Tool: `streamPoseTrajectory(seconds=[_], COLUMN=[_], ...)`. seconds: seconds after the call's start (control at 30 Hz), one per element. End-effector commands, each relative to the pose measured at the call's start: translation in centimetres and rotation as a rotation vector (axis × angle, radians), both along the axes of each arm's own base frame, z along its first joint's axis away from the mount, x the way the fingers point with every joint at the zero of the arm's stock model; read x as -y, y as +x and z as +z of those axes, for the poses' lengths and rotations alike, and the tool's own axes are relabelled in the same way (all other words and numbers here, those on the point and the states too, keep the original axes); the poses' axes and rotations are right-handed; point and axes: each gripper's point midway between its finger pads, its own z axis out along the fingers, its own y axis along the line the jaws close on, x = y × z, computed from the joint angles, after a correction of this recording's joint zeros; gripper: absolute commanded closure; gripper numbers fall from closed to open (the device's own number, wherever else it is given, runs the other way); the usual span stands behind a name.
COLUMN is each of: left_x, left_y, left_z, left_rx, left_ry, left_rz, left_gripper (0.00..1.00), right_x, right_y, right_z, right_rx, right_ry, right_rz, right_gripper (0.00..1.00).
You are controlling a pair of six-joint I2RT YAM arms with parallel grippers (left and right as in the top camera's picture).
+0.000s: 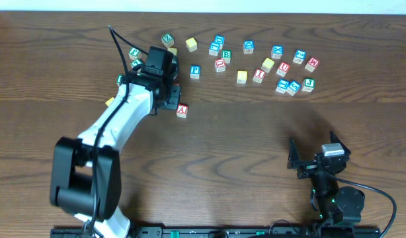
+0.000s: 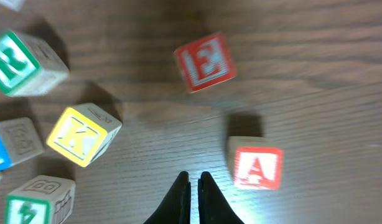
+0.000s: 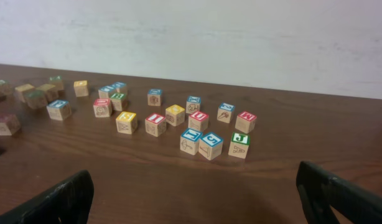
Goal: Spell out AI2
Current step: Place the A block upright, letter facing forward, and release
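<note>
The red "A" cube (image 1: 182, 110) lies by itself on the table, nearer the front than the other cubes. My left gripper (image 1: 173, 99) is just left of it, shut, with nothing between its fingers. In the left wrist view the tips (image 2: 195, 177) are close beside the "A" cube (image 2: 257, 167), apart from it. The red "I" cube (image 1: 258, 75) sits in the scatter at the back right and shows in the right wrist view (image 3: 155, 122). I cannot pick out the blue "2" among the blue cubes. My right gripper (image 1: 315, 151) rests open near the front right, its jaws (image 3: 197, 199) wide and holding nothing.
Several letter cubes are scattered across the back of the table. Near my left gripper are a red "E" (image 2: 204, 61), a yellow "K" (image 2: 82, 134), a green "R" (image 2: 17, 62) and a green "4" (image 2: 35, 199). A blue "P" (image 1: 195, 71) lies behind the "A".
</note>
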Motion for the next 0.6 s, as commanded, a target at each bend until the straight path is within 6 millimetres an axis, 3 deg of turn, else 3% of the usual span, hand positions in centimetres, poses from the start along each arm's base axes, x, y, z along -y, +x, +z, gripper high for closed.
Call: streamPoseTrajectory(seconds=[0.0, 0.23, 0.57], left_x=[-0.9, 0.5, 2.7], left_y=[-0.8, -1.6, -2.3], left_z=[-3.1, -5.2, -5.2], left_rx=[-0.081, -0.148, -0.178], left_ry=[0.036, -0.016, -0.093], left_rz=[0.008, -0.01, -0.024], left_gripper=[0.93, 0.93, 0.92], right_x=[0.0, 0.0, 0.0], right_y=[0.0, 0.0, 0.0], right_z=[-0.2, -0.2, -0.2], right_rx=[-0.004, -0.004, -0.004], right_ry=[-0.006, -0.006, -0.006], right_rz=[-0.003, -0.003, -0.003], right_gripper=[0.01, 0.01, 0.01])
